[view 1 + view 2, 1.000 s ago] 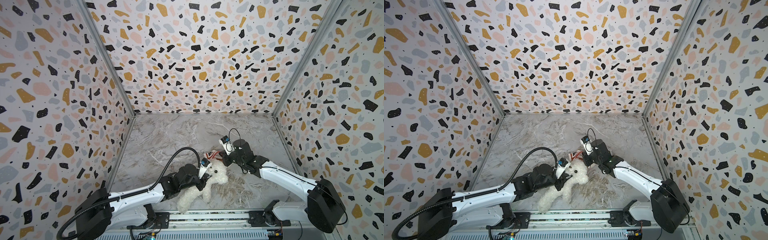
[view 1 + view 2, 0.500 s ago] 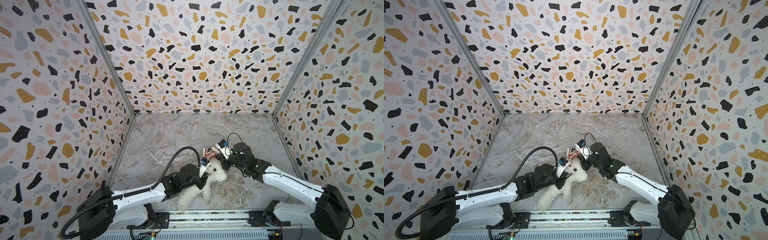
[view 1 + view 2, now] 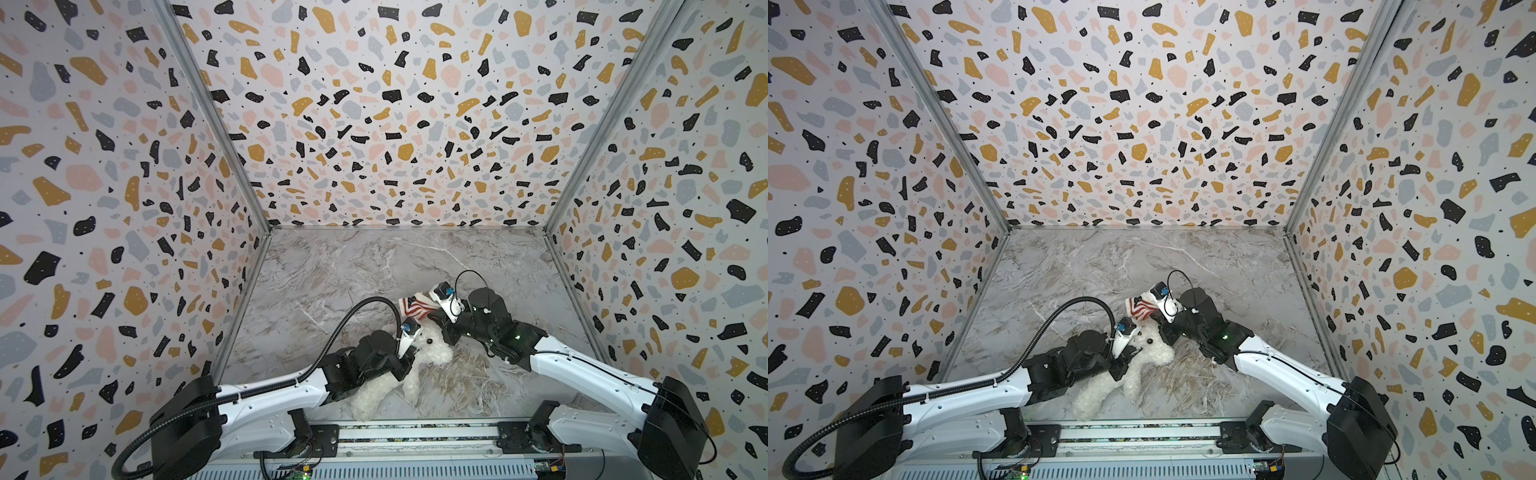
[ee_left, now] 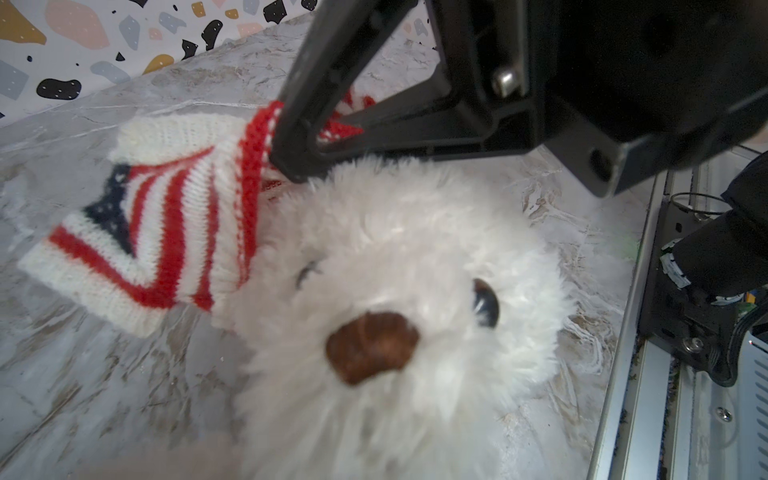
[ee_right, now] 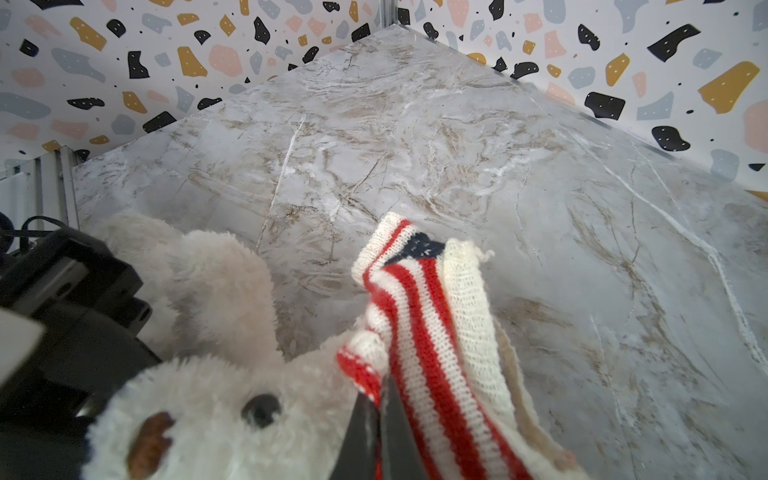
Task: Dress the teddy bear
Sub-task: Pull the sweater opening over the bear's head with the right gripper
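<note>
Well forward on the marble table [image 3: 353,270], just short of the front rail [image 3: 415,434]: the teddy bear [image 3: 434,353] [image 3: 1156,353], leaning back with head and upper body held up off the table, face up, legs toward the rail and head further in. White and fluffy all over, with a dark bead eye and a brown nose plain from the left wrist camera. Right at the crown of that head: the striped top [image 3: 415,306] [image 4: 166,232], red and white knit with a navy starred patch, not on the bear at all, only its red-edged hem lying against the fur. Clamped tight on that hem by the right gripper [image 5: 376,428], fingers together with the knit caught between them. From the right wrist camera, the rest of the top standing up off the fingertips and flopping over away from the bear, above bare marble. Left gripper [image 3: 409,365] tucked in against the bear's upper body on the left side, just below the chin. Jaws there hidden behind fur and the arm's own black housing, so no telling whether closed on the bear or merely pressed against it. Both arms reaching in low from the front corners and nearly meeting over the bear's head. Speckled walls [image 3: 395,124] on three sides
</note>
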Tool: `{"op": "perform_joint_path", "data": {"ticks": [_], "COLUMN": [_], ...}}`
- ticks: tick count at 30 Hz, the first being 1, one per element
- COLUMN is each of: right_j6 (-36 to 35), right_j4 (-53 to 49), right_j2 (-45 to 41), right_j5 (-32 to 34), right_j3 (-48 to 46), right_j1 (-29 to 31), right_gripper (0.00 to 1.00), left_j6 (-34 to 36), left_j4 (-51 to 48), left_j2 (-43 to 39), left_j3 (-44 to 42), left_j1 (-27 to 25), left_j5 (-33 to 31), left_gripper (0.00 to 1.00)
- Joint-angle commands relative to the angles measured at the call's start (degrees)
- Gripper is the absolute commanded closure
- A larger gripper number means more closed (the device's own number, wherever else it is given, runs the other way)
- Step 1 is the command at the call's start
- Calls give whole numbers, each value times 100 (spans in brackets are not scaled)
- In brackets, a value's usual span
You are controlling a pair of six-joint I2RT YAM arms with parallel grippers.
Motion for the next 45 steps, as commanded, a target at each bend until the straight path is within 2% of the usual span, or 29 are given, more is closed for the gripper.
{"op": "perform_joint_path", "data": {"ticks": [1,8,15,27,41,45], "right_j6": [-25,52,51,35,-83,-131], "right_j4": [-146,-387,-701,-976,-1211,-1352], "right_j2": [-86,-141,-284,-505,-291,-286], "right_j5": [-51,128,214,463,804,947], "right_j3": [311,617,662,864,1615,1853], "right_j1": [42,313,467,1047,1734,1817], "right_gripper": [100,100,100,100,100,95], "left_j6": [280,158,-82,-151,39,249], "left_j4": [112,676,985,1036,1149,1194], "left_j2": [17,-95,-451,-1077,-1619,-1646], "left_j3": [269,78,-106,-208,158,358], "left_j1": [-119,-187,-187,-187,-413,-528], "left_j5": [-236,-946,-2019,-3092,-3045,-3005], "left_gripper": [100,100,100,100,100,100]}}
